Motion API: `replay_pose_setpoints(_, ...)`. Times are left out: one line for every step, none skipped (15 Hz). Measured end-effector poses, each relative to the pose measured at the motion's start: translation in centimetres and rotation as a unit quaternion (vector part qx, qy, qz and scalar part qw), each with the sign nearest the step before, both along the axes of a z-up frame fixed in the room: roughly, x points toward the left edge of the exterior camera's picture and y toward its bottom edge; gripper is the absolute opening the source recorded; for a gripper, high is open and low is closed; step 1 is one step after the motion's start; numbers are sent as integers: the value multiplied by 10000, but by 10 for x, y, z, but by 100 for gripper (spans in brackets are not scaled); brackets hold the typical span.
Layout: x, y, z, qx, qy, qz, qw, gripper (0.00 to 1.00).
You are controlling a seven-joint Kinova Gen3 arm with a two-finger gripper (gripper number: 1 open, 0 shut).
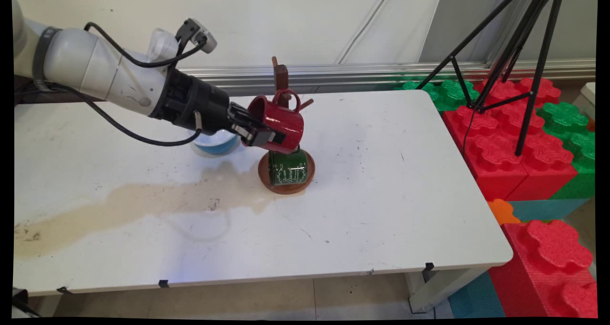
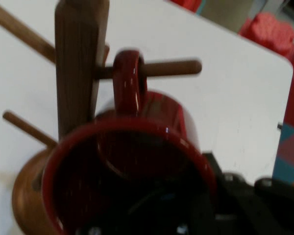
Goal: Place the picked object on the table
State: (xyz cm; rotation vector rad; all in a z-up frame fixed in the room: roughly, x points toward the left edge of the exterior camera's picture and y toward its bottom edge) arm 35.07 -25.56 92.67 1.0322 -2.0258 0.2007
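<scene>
A red mug (image 1: 280,123) lies on its side at the wooden mug tree (image 1: 281,77), with my gripper (image 1: 255,129) shut on its rim. In the hand view the red mug (image 2: 137,147) has its handle (image 2: 130,81) threaded over a peg (image 2: 171,68) of the tree's post (image 2: 78,58). A green mug (image 1: 287,167) with white lettering hangs lower on the same tree, just over the round wooden base (image 1: 286,187). The mug's open mouth faces the hand camera and hides the fingertips.
A blue and white bowl (image 1: 217,144) sits on the table behind the gripper. A brown stain (image 1: 133,206) spreads over the table's left front. Red and green foam blocks (image 1: 519,139) and a black tripod (image 1: 519,53) stand off the right edge.
</scene>
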Motion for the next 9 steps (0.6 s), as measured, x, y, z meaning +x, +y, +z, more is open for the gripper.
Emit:
replay_pose_setpoints(0,1,2,-3,-8,2,10000,0)
replay_pose_setpoints(1,2,3,-4,-18,5,10000,0)
replay_pose_setpoints(1,4,5,-4,-26,9,10000,0)
replay_pose_setpoints(2,5,6,-3,-31,13,10000,0)
replay_pose_setpoints(2,7,7,0,-32,11,10000,0)
replay_pose_setpoints(2,8,8,4,-25,7,10000,0)
replay_pose_setpoints(1,9,9,8,-18,-5,10000,0)
replay_pose_setpoints(0,11,10,12,-4,-24,10000,0)
replay_pose_setpoints(-2,12,12,14,18,-46,10000,0)
